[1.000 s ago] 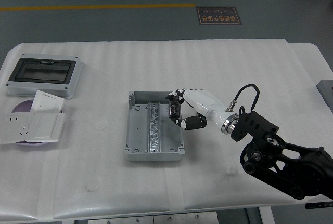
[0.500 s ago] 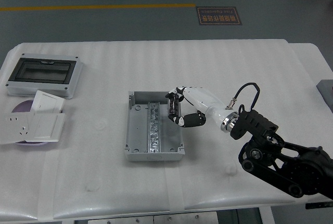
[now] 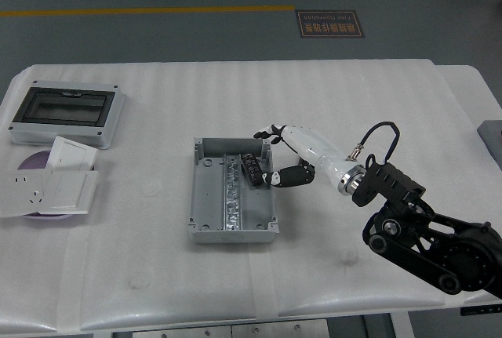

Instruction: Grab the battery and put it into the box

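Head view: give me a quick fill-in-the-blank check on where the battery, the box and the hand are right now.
1. The battery lies inside the ____.
2. The box has no ____ on it, so its inside shows.
3. The right hand has its fingers ____ and holds nothing.
4. The hand reaches in from the box's ____ side in the picture.

Missing words: box; lid; open; right
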Robot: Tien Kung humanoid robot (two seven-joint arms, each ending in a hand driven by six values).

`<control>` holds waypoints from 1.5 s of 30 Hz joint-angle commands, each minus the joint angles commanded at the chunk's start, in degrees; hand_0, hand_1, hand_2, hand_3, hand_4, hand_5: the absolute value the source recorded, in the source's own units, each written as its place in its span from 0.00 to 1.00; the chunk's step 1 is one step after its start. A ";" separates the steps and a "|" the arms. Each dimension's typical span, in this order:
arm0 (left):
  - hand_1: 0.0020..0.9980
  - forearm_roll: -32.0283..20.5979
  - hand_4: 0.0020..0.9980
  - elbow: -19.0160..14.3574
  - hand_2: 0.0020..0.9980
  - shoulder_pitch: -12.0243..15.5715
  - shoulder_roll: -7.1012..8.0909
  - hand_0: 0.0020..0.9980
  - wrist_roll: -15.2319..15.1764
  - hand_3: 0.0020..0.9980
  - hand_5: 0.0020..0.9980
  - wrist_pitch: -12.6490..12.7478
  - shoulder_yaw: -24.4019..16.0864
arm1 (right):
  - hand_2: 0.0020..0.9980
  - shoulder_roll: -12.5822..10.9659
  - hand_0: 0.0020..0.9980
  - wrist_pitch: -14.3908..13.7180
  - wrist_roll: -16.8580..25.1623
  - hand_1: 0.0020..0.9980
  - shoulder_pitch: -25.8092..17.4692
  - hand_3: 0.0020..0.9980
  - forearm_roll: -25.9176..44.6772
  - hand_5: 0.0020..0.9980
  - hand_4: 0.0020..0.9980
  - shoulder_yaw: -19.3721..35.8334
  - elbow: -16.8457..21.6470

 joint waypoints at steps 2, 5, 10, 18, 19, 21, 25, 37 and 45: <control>0.63 0.17 0.63 0.00 0.59 0.05 0.01 0.63 0.06 0.62 0.06 -0.03 -0.20 | 0.93 -1.41 0.82 0.16 -0.08 0.78 0.26 0.85 0.20 0.34 0.88 0.99 -0.93; 0.63 0.27 0.63 0.00 0.59 -0.06 0.11 0.63 0.08 0.62 0.06 -0.02 -0.39 | 0.93 -4.23 0.82 0.72 -0.12 0.78 1.84 0.85 1.22 0.34 0.88 0.22 -3.70; 0.63 -0.30 0.61 0.00 0.59 -0.41 0.12 0.63 -0.05 0.62 0.05 0.06 -0.02 | 0.90 -6.73 0.82 2.21 -0.20 0.77 4.85 0.83 3.11 0.34 0.88 -4.64 -8.43; 0.63 -0.60 0.61 0.00 0.59 -0.64 -0.08 0.63 -0.04 0.62 0.05 0.05 0.17 | 0.87 -6.77 0.82 3.95 -0.77 0.76 7.33 0.82 3.58 0.34 0.88 -9.80 -10.12; 0.63 -0.60 0.61 0.00 0.59 -0.66 -0.09 0.63 -0.04 0.62 0.05 0.05 0.16 | 0.87 -6.73 0.82 4.02 -0.80 0.76 7.52 0.82 3.62 0.34 0.88 -9.96 -10.12; 0.63 -0.59 0.61 0.00 0.59 -0.72 -0.11 0.63 -0.04 0.62 0.05 0.06 0.13 | 0.87 -6.66 0.81 4.16 -0.81 0.76 7.98 0.82 3.71 0.35 0.88 -10.31 -10.06; 0.63 -0.72 0.61 0.00 0.59 -0.83 -0.17 0.63 -0.06 0.62 0.05 0.08 0.23 | 0.87 -6.47 0.81 4.20 -0.83 0.76 8.58 0.82 3.94 0.35 0.88 -11.02 -9.81; 0.63 -1.23 0.61 0.00 0.59 -1.05 -0.34 0.63 -0.19 0.62 0.05 0.13 0.75 | 0.87 -4.97 0.80 3.12 -0.49 0.74 8.55 0.81 4.96 0.35 0.88 -12.72 -10.85; 0.63 -1.27 0.61 0.00 0.59 -1.05 -0.52 0.63 -0.21 0.62 0.04 0.10 0.86 | 0.80 -3.89 0.78 1.90 0.02 0.71 8.30 0.78 5.40 0.36 0.87 -12.56 -12.15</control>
